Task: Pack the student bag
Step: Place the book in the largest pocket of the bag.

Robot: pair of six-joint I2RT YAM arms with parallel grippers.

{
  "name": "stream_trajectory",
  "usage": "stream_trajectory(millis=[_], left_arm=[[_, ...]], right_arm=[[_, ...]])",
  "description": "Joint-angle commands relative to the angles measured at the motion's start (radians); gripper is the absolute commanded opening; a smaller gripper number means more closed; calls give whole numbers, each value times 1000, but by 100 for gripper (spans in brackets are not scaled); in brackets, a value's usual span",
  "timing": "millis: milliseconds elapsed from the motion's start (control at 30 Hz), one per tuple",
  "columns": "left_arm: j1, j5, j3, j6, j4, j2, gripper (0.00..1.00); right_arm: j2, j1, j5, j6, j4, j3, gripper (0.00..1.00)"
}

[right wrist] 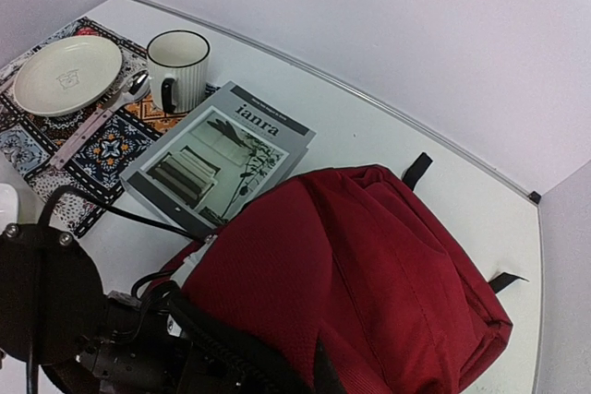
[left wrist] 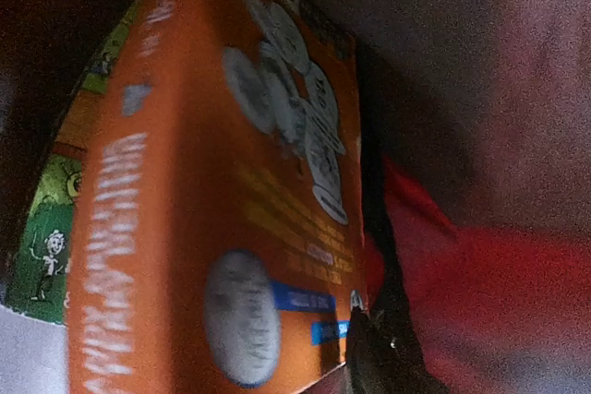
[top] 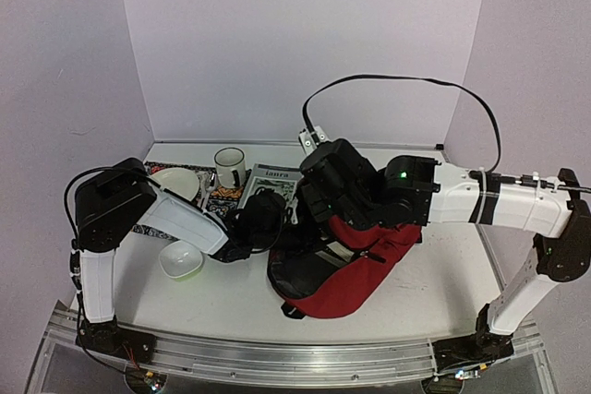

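The student bag (top: 365, 269) is a dark red backpack lying in the middle of the table, its dark mouth facing left; it also shows in the right wrist view (right wrist: 369, 265). My left gripper (top: 270, 231) reaches into that mouth. In the left wrist view an orange book (left wrist: 212, 200) fills the frame between red fabric (left wrist: 480, 283), with one black fingertip (left wrist: 369, 352) against its edge. My right gripper (top: 321, 226) pinches the bag's upper fabric at the mouth and holds it raised; only one dark fingertip (right wrist: 325, 371) shows under the cloth.
A grey magazine (right wrist: 222, 154) lies just behind the bag. A striped mug (right wrist: 177, 69), a cream plate (right wrist: 66, 74) and a spoon (right wrist: 106, 117) sit on a patterned placemat (right wrist: 102, 159) at the back left. A white and green bowl (top: 181, 260) stands under the left arm.
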Motion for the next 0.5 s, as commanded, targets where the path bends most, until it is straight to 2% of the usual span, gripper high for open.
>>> stream_trajectory(millis=[0,167,333,467], left_arm=[[-11,20,16,64,42,-32,55],[-11,-15,-81,97,28,-105,78],[-11,-61,-153,137,-4,-192,87],[-13,-96,-207,166,-23,-272,90]], right_arm=[[-36,-21,65,4,10,-39,3],[-75,-48,65,20,1,-93,3],[-104,-73,69,24,-7,-125,3],[-131,-100,75,25,-22,-156,3]])
